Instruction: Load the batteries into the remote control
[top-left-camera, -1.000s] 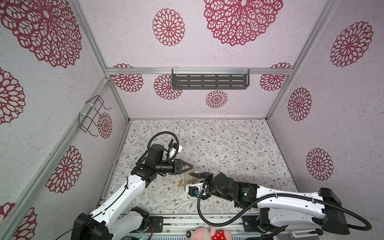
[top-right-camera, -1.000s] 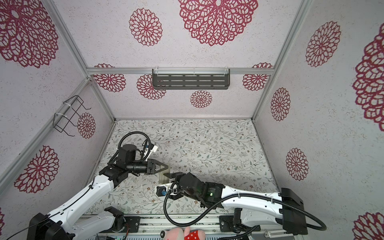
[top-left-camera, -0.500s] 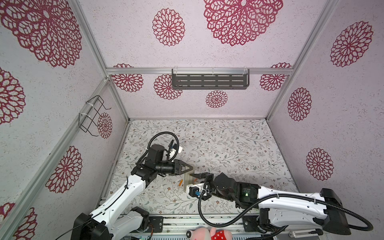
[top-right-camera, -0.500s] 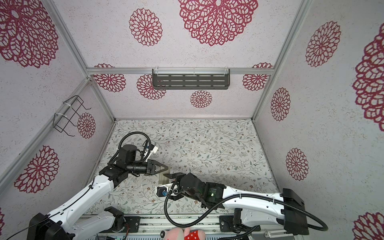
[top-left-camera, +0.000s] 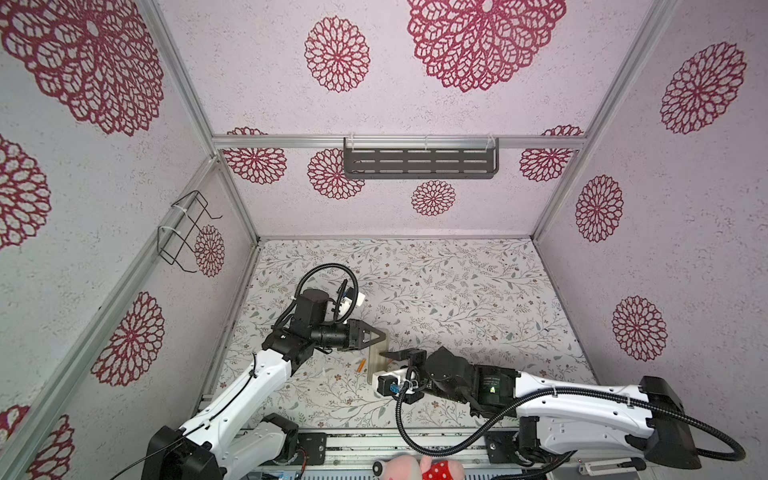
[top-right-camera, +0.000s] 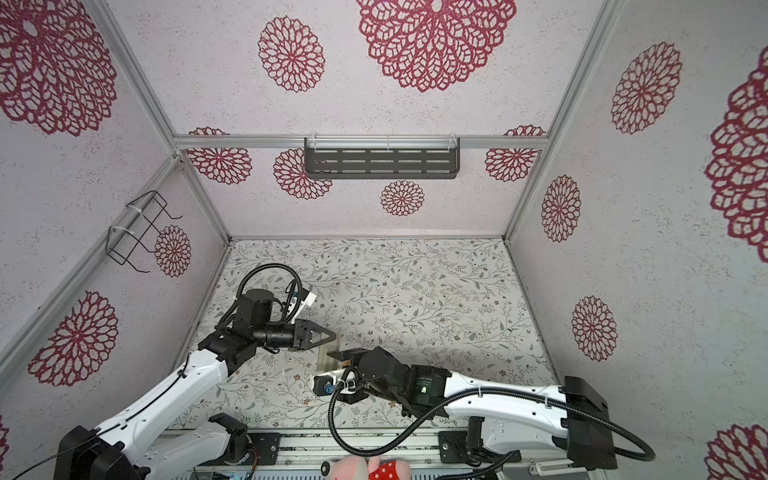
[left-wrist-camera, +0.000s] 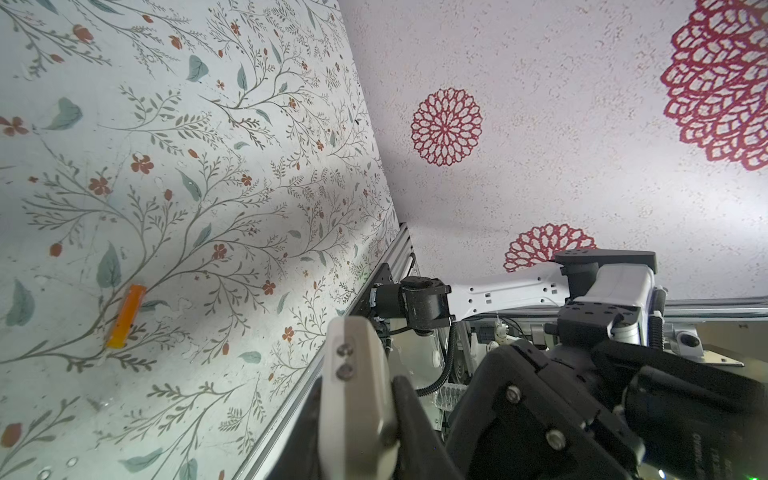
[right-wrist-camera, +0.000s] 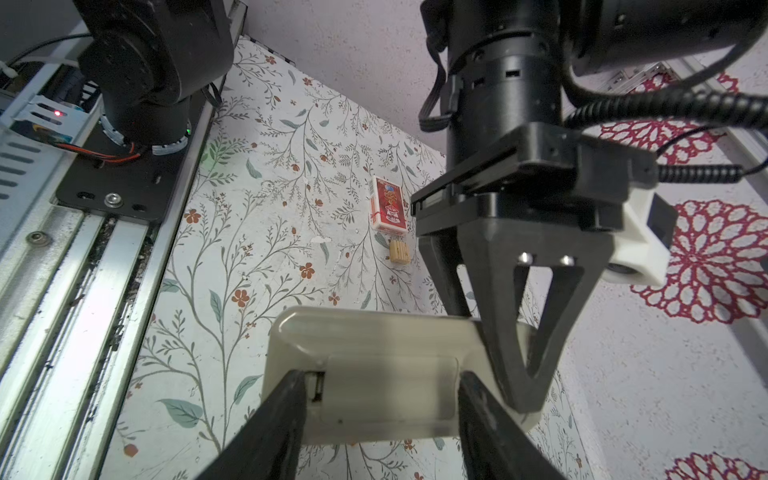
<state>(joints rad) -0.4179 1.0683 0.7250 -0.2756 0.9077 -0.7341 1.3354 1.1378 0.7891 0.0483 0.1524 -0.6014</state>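
Found one remote control (top-left-camera: 375, 366) low in both top views, just left of centre, held up between the two grippers over the floral table (top-left-camera: 457, 291). Traced its long axis running up and down the frame there, upper end leaning a little right, the body seen narrow. In the right wrist view, saw that axis lying across the lower middle of the frame, plain beige back and rectangular cover panel (right-wrist-camera: 390, 386) turned to the camera. Could not tell which end carried the screen.

Saw the left gripper (top-left-camera: 383, 333) pinched tight on the remote's upper end. Saw the right gripper (right-wrist-camera: 382, 376) with jaws about half spread, fingertips (right-wrist-camera: 297, 386) at the remote's back, one at each end of the cover panel.

Counted one battery (top-left-camera: 360, 365) in a top view, lying on the table just left of the remote's lower end, long axis near upright in the frame, top tipped slightly right; spotted it again at lower left of the left wrist view.

Counted one red card box (right-wrist-camera: 388, 203) and one tan wooden block (right-wrist-camera: 400, 251) just beneath it, upper middle of the right wrist view.
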